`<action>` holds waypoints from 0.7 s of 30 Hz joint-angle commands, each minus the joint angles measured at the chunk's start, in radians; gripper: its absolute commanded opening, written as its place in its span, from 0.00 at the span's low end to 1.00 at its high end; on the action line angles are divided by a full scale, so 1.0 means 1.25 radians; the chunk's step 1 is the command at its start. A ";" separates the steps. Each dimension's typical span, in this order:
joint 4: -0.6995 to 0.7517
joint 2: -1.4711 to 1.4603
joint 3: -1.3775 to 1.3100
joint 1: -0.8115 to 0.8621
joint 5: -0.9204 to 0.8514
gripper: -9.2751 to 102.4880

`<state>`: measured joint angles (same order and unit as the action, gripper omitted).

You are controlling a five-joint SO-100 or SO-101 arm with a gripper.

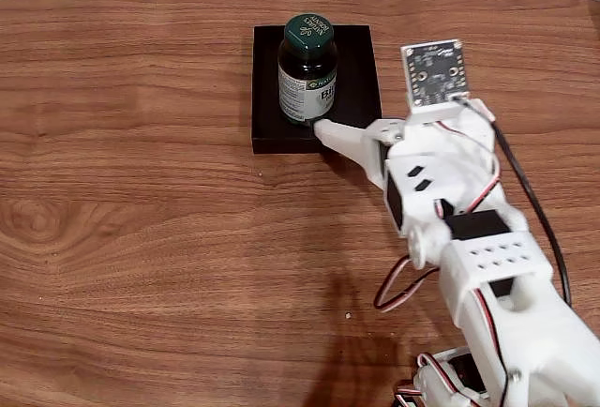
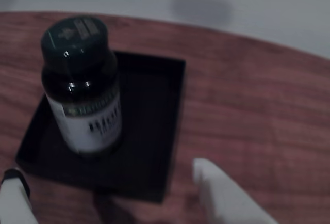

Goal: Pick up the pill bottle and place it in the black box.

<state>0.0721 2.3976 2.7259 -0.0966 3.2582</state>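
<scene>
1. While the bottle (image 1: 307, 67) stands upright inside the box (image 1: 360, 69), my gripper (image 1: 330, 133) is at the near edge of that box in the fixed view.
2. My fingers are apart and they hold nothing: in the wrist view one white fingertip (image 2: 219, 190) is at the lower right and the other (image 2: 13, 193) at the lower left corner, with the near wall of the box (image 2: 149, 146) between them.
3. The bottle (image 2: 82, 87) is dark, with a dark green round cap (image 1: 308, 32) and a white label (image 1: 305, 96) with green print; I cannot read the text, the wrist view is blurred.
4. It stands in the left part of the box in both views, close to the front wall.
5. The box lies flat on a brown wooden table (image 1: 141, 238), near the far edge.
6. My white arm (image 1: 469, 248) comes from the lower right of the fixed view, with red and black wires (image 1: 398, 290) beside it and a small camera board (image 1: 433, 73) above the wrist.
7. One fingertip (image 1: 328, 131) seems to be above the front wall of the box, just beside the bottle, but I cannot tell if it touches the bottle.
</scene>
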 commanded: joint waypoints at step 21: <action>0.514 0.587 0.242 0.077 0.049 0.43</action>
<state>0.6857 3.0664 3.0265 -0.0184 3.3042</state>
